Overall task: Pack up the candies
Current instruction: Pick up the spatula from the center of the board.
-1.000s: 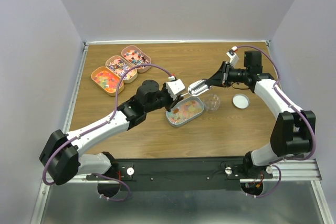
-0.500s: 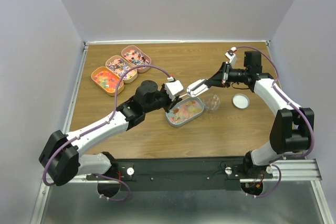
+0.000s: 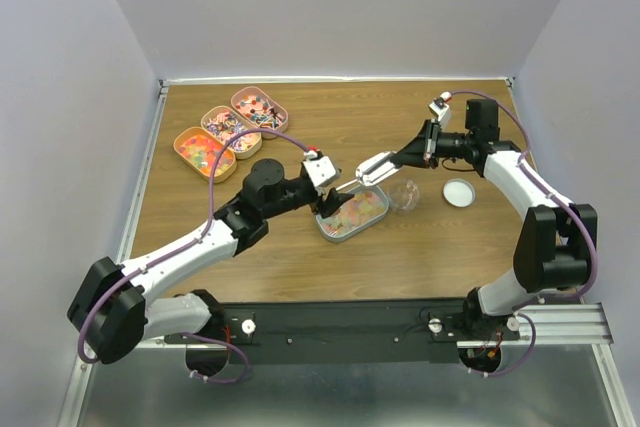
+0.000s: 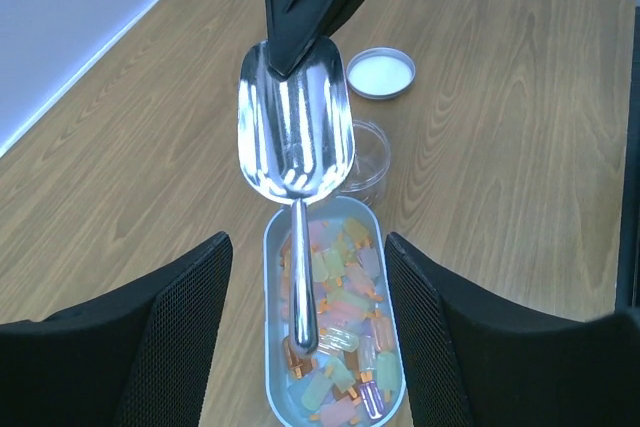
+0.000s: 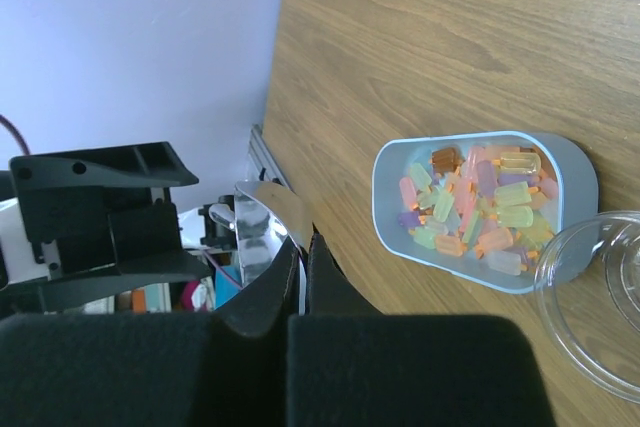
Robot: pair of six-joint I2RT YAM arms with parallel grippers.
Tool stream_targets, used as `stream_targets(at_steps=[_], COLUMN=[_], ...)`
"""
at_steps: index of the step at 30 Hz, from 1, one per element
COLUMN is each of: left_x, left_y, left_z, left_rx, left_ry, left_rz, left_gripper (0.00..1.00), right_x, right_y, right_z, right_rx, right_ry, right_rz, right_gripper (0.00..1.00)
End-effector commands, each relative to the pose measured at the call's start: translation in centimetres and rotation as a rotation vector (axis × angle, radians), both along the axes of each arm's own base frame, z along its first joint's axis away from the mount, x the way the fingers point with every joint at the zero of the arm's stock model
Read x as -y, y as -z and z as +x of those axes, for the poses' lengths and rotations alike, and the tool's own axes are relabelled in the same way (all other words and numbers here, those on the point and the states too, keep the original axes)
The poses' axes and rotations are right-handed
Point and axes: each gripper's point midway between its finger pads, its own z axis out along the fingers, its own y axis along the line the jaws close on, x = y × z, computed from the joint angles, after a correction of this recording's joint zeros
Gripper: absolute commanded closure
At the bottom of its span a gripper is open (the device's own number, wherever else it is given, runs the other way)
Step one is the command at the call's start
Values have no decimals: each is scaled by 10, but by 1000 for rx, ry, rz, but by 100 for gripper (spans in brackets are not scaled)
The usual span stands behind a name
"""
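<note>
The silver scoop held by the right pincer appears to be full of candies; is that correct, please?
Not quite: the silver scoop held by the right pincer is empty, not full. The left wrist view shows its bowl bare; the candies lie in the oval tin beneath its handle.

silver scoop (image 4: pixel 295 137) angled over the oval tin (image 4: pixel 270 287).

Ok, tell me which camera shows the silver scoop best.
Left wrist: the whole scoop faces the lens, bowl empty, handle reaching over the candy tin. The top view shows it small, above the tin. The right wrist sees only a sliver of it behind its own fingers.
</note>
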Motion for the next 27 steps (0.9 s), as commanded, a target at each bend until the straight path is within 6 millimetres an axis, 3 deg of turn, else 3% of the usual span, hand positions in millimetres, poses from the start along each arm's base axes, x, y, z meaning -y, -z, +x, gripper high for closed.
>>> stream_targets(at_steps=[1, 10, 16, 21, 27], left_x=[-3, 4, 7, 3, 4], left_y=[-25, -20, -12, -8, -7], left_z=[-10, -14, -8, 3, 4], left_rx=[95, 86, 61, 52, 47], left_ry=[72, 136, 122, 57, 56], left_rz=[-87, -89, -79, -76, -75], left_gripper=[32, 52, 52, 46, 48], right_x=[2, 1, 2, 2, 1], right_y=[0, -8, -9, -9, -10], right_z=[-4, -4, -5, -4, -5], right_rx=[-40, -25, -21, -17, -16], right_ry=[-25, -31, -28, -27, -28], right_rz=[58, 72, 74, 74, 76], right_gripper=[99, 99, 99, 99, 99])
